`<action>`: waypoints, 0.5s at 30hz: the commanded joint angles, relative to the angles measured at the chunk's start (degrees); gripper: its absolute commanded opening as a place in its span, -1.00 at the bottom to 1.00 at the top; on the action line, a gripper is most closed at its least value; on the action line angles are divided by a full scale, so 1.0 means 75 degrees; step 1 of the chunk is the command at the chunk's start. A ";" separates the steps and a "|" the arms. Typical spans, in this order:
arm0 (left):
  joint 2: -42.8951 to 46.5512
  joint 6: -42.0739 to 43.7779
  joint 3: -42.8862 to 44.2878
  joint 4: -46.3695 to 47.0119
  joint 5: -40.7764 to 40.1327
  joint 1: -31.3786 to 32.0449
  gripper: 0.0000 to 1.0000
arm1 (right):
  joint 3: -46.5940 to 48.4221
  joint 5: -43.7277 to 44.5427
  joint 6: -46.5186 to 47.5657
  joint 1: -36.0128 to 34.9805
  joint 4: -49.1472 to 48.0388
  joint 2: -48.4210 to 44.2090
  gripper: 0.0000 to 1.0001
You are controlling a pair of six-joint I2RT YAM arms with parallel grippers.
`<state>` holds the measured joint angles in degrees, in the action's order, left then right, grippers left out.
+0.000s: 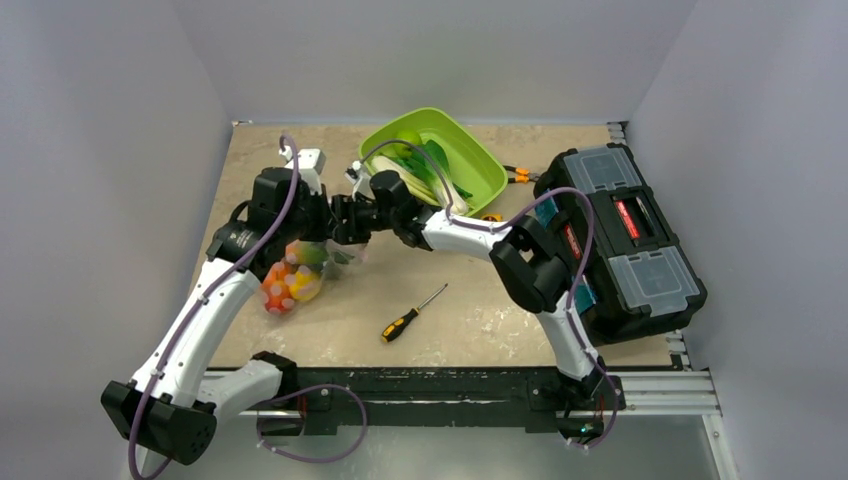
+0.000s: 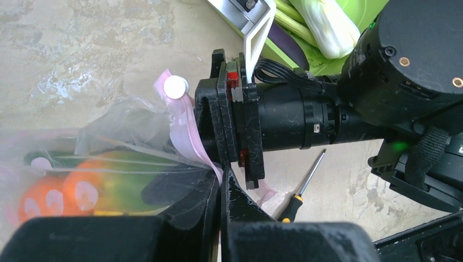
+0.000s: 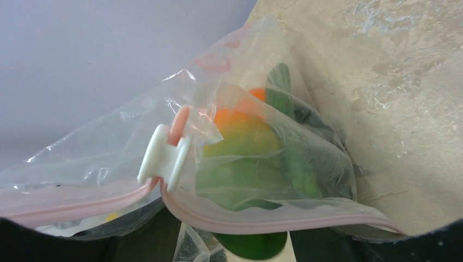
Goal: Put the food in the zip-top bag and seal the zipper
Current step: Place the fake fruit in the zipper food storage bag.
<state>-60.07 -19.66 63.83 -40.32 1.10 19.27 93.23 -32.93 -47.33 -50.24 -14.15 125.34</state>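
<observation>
Left pincer [image 2: 221,188] pinches bag [image 2: 120,123] mouth, counter's [image 1: 480,320] left; food [image 3: 245,142] inside. Right pincer [image 3: 235,243] spread about zipper [image 3: 262,221], slider [image 3: 164,155] close by. Advise: keep mouth taut, nip slider squarely, draw steadily along strip to its end.

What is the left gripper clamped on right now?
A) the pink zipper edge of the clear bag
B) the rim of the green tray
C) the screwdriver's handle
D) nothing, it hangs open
A: in the left wrist view the left gripper is shut on the zipper of the zip-top bag, with the pink strip running down into its closed jaws.
</observation>
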 commanded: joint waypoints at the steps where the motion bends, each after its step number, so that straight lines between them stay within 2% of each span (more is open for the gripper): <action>1: 0.0142 0.0184 -0.0007 0.0343 0.0119 0.0089 -1.00 | 0.0291 -0.0181 0.0134 0.0014 -0.0323 -0.0123 0.42; 6: 0.0077 0.0189 0.0026 0.0273 -0.0088 0.0091 -1.00 | -0.0282 -0.0194 0.0275 0.0165 -0.0387 -0.0575 0.57; 15: -0.0012 0.0153 0.0046 0.0122 -0.0658 0.0091 -1.00 | -0.1030 0.0111 0.1031 0.0517 0.0273 -0.1659 0.55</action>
<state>-60.31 -18.87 63.83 -40.62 -0.86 19.70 86.24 -32.99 -44.34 -47.90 -13.65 119.42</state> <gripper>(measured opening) 0.005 0.783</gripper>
